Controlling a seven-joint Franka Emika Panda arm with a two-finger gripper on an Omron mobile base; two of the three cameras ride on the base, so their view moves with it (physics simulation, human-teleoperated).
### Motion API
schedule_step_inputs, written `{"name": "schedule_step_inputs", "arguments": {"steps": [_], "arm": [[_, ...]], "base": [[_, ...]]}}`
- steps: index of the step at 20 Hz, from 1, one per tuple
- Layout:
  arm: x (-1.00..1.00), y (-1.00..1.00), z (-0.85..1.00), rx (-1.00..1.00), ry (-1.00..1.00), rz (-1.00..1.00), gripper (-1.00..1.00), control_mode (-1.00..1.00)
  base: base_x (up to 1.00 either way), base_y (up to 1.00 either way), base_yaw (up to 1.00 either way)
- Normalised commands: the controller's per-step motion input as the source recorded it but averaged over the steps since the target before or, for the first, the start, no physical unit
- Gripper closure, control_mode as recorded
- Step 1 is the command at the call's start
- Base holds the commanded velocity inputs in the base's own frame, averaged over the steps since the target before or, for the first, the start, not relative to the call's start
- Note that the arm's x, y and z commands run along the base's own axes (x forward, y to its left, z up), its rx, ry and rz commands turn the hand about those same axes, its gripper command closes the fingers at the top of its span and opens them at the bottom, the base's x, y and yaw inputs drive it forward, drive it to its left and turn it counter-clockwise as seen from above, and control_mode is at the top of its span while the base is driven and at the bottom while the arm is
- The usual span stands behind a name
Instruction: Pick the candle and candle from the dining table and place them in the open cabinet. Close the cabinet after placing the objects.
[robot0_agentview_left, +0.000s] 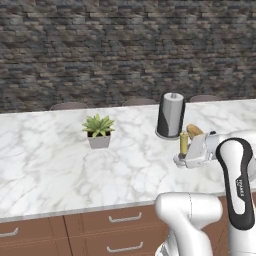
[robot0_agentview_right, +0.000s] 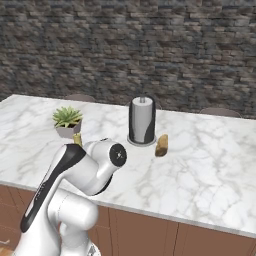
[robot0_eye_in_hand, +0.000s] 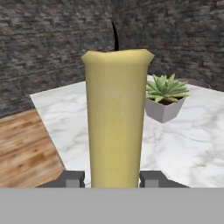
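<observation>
A yellow candle (robot0_eye_in_hand: 114, 118) with a black wick stands upright between my two dark fingertips (robot0_eye_in_hand: 70, 178), close in the hand view. My gripper (robot0_eye_in_hand: 111, 179) is shut on its lower part. In the left base view the candle (robot0_agentview_left: 184, 142) rises from the gripper (robot0_agentview_left: 184, 157) just above the marble dining table (robot0_agentview_left: 50, 160), in front of the paper-towel stand. The right base view shows a sliver of the candle (robot0_agentview_right: 77, 139) behind my arm. What sits under the candle is hidden by the hand. The second candle and the cabinet are out of view.
A steel paper-towel stand (robot0_agentview_left: 171, 116) and a brown bread-like lump (robot0_agentview_left: 194, 131) sit just behind the gripper. A potted succulent (robot0_agentview_left: 98, 131) stands to the left. Chair backs (robot0_agentview_left: 68, 105) line the table's far side before a brick wall. Drawers (robot0_agentview_left: 120, 220) run under the table's near edge.
</observation>
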Motion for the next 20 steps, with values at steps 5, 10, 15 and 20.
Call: {"name": "schedule_step_inputs", "arguments": {"steps": [5, 10, 15, 20], "arm": [[0.00, 0.00, 0.00, 0.00, 0.00, 0.00, 1.00, 1.00], [0.00, 0.00, 0.00, 0.00, 0.00, 0.00, 1.00, 1.00], [0.00, 0.00, 0.00, 0.00, 0.00, 0.00, 1.00, 1.00], [0.00, 0.00, 0.00, 0.00, 0.00, 0.00, 1.00, 1.00]], "base": [[-0.46, -0.06, -0.02], [-0.49, -0.07, -0.09], [-0.48, -0.12, -0.14], [-0.24, -0.14, -0.54]]}}
